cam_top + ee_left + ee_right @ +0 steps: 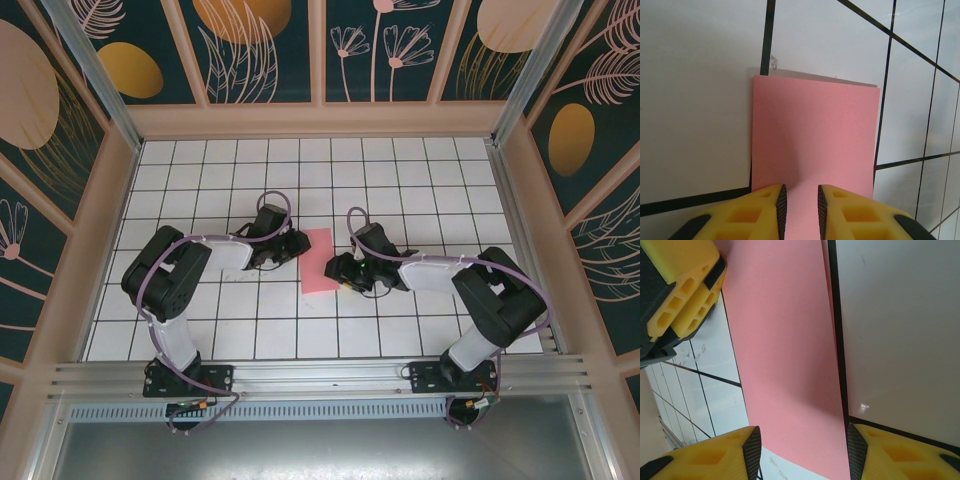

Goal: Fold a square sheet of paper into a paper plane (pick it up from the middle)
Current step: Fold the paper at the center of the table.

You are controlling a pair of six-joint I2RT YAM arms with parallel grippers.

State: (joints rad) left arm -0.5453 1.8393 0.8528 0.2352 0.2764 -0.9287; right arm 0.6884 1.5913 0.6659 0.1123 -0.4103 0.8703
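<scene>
As the left gripper (800, 194) is parted narrowly and the right gripper (804, 434) wider, the unclamped paper (815, 135) beneath could be dragged askew

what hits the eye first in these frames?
A pink-red sheet of paper lies flat in the middle of the white grid table. Both arms bend inward to it. The left gripper is at its left edge with yellow fingers narrowly apart, and the right gripper is at its right edge, spread wider.
</scene>
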